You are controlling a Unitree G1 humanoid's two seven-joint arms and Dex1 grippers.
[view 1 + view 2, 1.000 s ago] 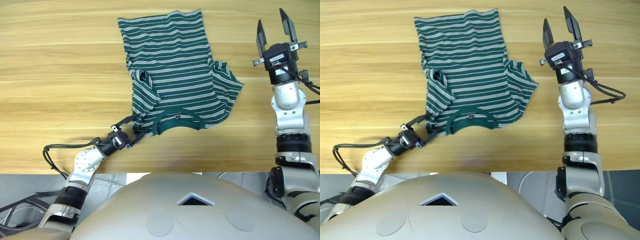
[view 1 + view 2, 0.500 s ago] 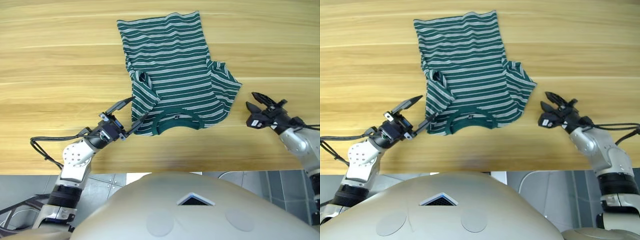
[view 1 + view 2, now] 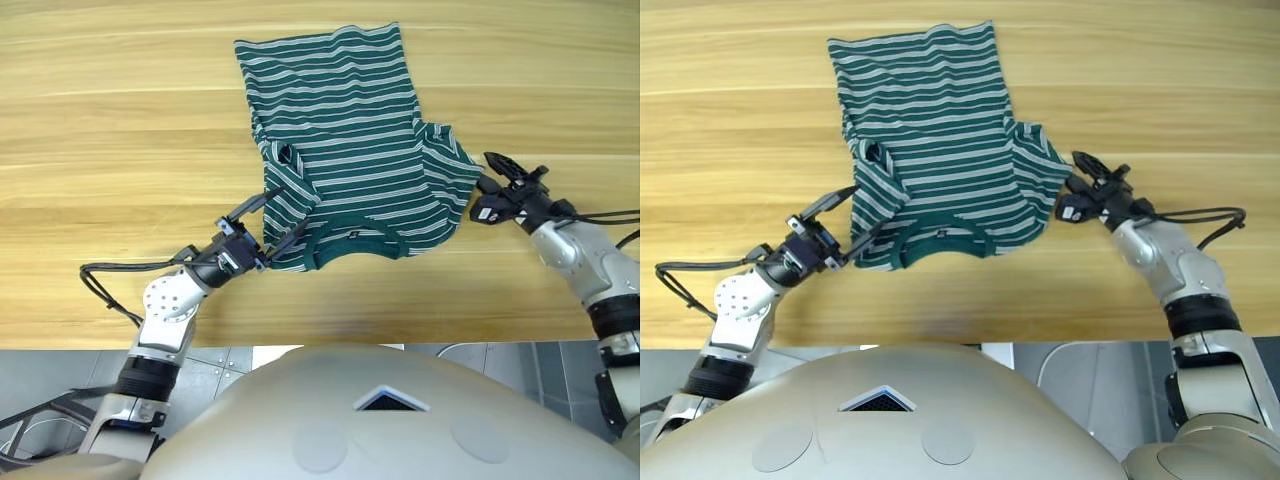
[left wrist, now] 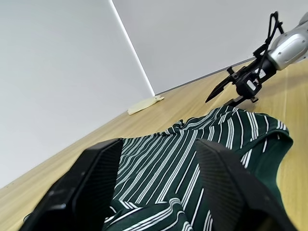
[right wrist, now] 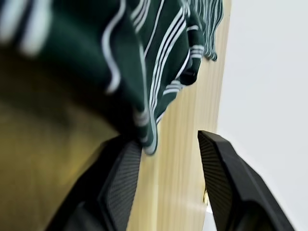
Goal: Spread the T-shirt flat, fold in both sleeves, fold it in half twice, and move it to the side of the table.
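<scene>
Left claw (image 3: 283, 211) spread at T-shirt (image 3: 350, 130) shoulder; right wrist view reveals spread right claw (image 3: 484, 168) straddling sleeve hem (image 5: 150, 139).

Bright, even light is falling from above on the wooden table (image 3: 120, 120), and the T-shirt (image 3: 340, 130) is casting only a thin, soft shadow. In the right wrist view the wood beneath the cloth is lying in shade, while the wall (image 5: 269, 72) is glowing pale.
</scene>
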